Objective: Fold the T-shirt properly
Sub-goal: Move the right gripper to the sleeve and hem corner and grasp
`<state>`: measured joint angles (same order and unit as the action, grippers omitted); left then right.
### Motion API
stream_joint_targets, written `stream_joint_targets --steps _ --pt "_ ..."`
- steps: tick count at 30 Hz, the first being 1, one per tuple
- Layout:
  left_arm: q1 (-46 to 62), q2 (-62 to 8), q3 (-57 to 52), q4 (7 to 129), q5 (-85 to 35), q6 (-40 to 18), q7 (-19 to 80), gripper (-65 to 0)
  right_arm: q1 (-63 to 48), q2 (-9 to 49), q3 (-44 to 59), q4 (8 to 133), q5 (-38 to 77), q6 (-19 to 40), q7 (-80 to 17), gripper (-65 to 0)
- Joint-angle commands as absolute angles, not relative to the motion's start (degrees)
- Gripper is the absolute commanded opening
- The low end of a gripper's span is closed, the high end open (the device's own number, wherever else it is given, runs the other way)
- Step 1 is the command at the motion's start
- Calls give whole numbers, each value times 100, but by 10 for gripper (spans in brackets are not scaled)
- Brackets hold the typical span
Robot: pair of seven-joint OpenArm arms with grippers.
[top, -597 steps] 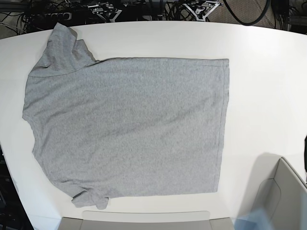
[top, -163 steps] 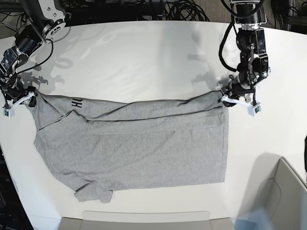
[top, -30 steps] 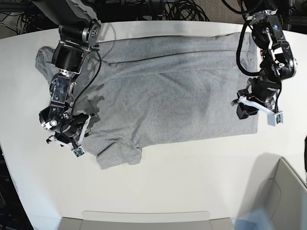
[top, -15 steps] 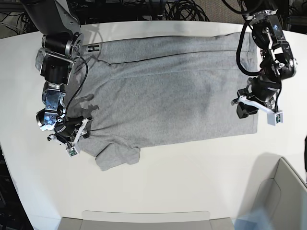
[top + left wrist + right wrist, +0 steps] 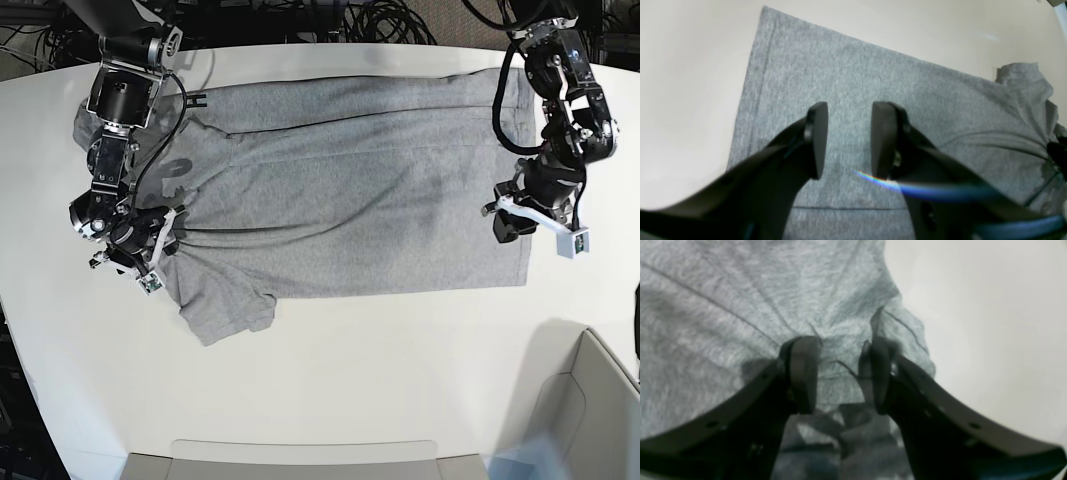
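Note:
The heather-grey T-shirt (image 5: pixel 340 190) lies spread across the white table (image 5: pixel 400 360), its far edge folded over and dark lettering (image 5: pixel 195 100) showing at the far left. One sleeve (image 5: pixel 225 315) sticks out at the near left. My right gripper (image 5: pixel 150 250) hovers just above the shirt's left edge. In the right wrist view its fingers stand apart, tips just above the T-shirt (image 5: pixel 723 290), with creases gathering between them. My left gripper (image 5: pixel 512 222) hangs open over the right hem. In the left wrist view, flat T-shirt (image 5: pixel 873 76) shows between its fingers (image 5: pixel 816 133).
A grey bin (image 5: pixel 590 400) stands at the near right corner and a second grey tray (image 5: pixel 300 455) runs along the front edge. Cables (image 5: pixel 300 20) crowd behind the table's far edge.
My right gripper has moved toward the far side along the shirt's left edge. The near-left sleeve and that edge have shifted left with it. The left arm has risen and turned, and is now still.

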<state>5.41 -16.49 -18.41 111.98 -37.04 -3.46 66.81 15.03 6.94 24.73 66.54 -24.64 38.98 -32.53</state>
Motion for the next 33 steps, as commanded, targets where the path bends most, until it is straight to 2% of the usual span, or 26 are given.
stream_joint_targets --steps 1,9,14,19,22,28,33 --pt "462 -1719 -1859 11284 -3741 -347 6554 -443 1552 760 2501 6800 -2651 4000 -3415 -388" --pt "462 -1719 -1859 11284 -3741 -347 6554 -443 1771 585 2492 7547 -2229 4000 -3407 -388" --pt "479 -1719 -1859 11284 -3741 -347 6554 -443 2387 549 2475 7266 -2114 4000 -3415 -388" --pt "505 -1719 -1859 11284 -3741 -347 6554 -443 3292 611 2466 6070 -2123 4000 -3389 -388" --pt "505 -1719 -1859 11284 -3741 -347 6554 -443 3785 699 2457 5138 -2132 3960 -3037 -388" --pt "505 -1719 -1859 11284 -3741 -347 6554 -443 4391 971 2457 3257 -2141 2765 -1912 -388" --pt "505 -1719 -1868 11284 -3741 -356 6554 -443 4549 1209 2457 2220 -2132 2334 -1297 -388"
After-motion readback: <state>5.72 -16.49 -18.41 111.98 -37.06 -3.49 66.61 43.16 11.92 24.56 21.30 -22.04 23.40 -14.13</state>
